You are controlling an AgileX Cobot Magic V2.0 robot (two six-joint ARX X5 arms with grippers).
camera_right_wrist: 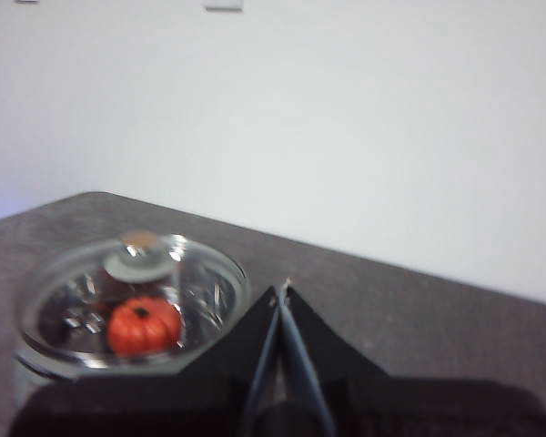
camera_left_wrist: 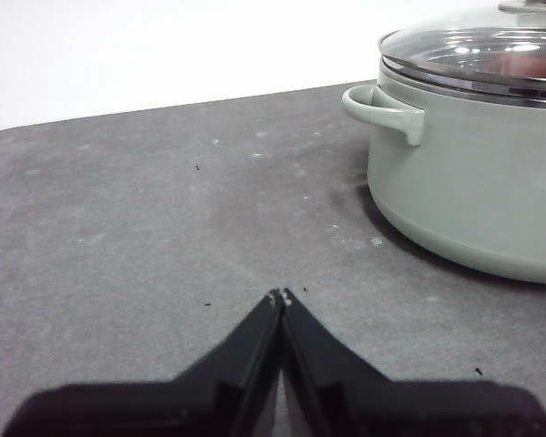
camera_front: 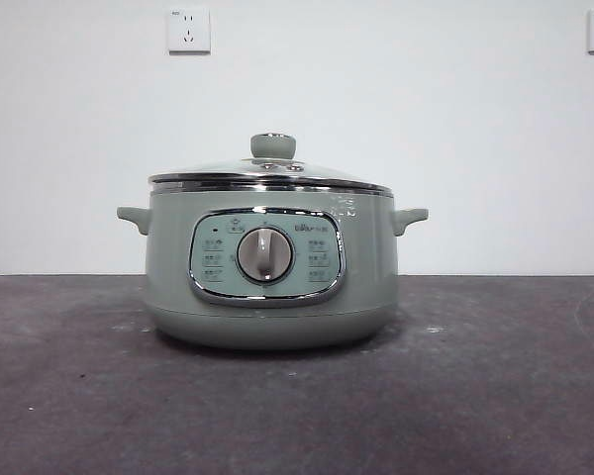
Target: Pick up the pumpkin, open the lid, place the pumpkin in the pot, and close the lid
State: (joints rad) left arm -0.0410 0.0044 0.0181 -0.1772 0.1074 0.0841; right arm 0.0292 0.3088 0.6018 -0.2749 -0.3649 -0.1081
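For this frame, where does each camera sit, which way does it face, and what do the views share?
Front view: low at table height, facing the pot and lid; no arm shows.
Left wrist view: low over the table, beside the pot; left gripper shut.
Right wrist view: raised, looking down through the lid at the pumpkin; right gripper shut.
Shared: all three show the lidded pot.
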